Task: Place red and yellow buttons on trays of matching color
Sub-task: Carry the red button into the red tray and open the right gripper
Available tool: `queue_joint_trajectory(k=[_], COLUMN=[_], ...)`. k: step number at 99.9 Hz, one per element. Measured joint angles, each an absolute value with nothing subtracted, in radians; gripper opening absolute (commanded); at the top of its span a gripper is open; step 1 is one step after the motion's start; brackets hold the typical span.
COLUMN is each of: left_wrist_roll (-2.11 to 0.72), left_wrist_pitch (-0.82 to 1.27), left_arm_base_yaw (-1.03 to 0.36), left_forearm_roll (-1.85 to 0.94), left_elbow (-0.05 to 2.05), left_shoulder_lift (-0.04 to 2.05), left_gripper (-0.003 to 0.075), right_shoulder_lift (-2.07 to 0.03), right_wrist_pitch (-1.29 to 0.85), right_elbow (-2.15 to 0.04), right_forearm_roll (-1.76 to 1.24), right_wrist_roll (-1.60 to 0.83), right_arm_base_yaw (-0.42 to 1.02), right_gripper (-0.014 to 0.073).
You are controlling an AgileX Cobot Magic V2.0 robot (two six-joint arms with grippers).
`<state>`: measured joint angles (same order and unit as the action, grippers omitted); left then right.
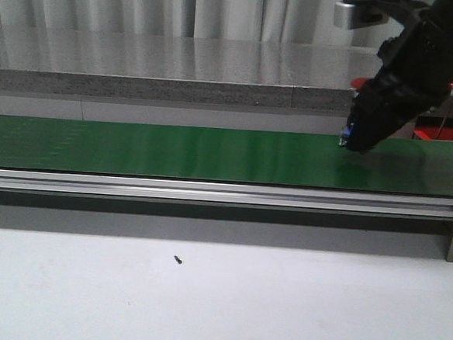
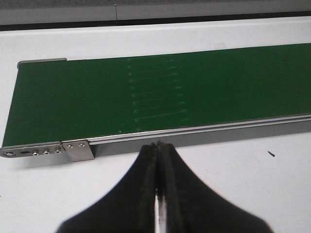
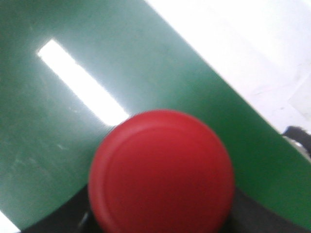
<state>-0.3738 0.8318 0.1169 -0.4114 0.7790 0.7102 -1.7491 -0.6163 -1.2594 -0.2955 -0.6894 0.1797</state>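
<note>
Red button point(image 3: 161, 171) filled the right wrist view, blurred with closeness, sitting between the dark fingers of the right gripper point(image 1: 358, 142) over the green belt point(image 1: 173, 151). In the front view the button itself was only partly hidden behind the gripper, which hung low over the belt's right end, tip at or just above the surface; contact could not be told. Jaws appeared clenched on the button, dark finger material showing at both lower sides of its cap, though the pads themselves were out of sight. Judged step: carrying the red button off the belt toward a red tray. A red shape point(image 1: 423, 134) showed behind the arm at far right, possibly that tray, too hidden to confirm. To do it well: lift straight up clear of the belt rail point(image 1: 209, 191) before swinging, keep the grip firm on the smooth cap, set down level. Left gripper point(image 2: 158, 160) hung over the white bench point(image 2: 243, 184) just beside the belt's end, jaws clenched together, holding nothing.
</note>
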Motion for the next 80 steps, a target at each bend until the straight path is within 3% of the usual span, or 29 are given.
queue_joint_trajectory(k=[36, 80], left_wrist_roll=[-0.374, -0.374], left_wrist_pitch=[0.832, 0.832], left_arm_base_yaw=[0.117, 0.117], left_forearm_roll=[-0.411, -0.421], left_elbow=[0.779, 0.779], left_shoulder_lift=[0.710, 0.710], left_gripper=[-0.0020, -0.0020], right_shoulder_lift=[-1.726, -1.947], right_wrist_pitch=[-0.668, -0.808], right_elbow=[-1.433, -1.741], right_forearm_roll=[-0.299, -0.296], right_wrist_roll=[-0.607, -0.388], right_arm_base_yaw=[-0.051, -0.253], right_gripper=[0.0108, 0.0108])
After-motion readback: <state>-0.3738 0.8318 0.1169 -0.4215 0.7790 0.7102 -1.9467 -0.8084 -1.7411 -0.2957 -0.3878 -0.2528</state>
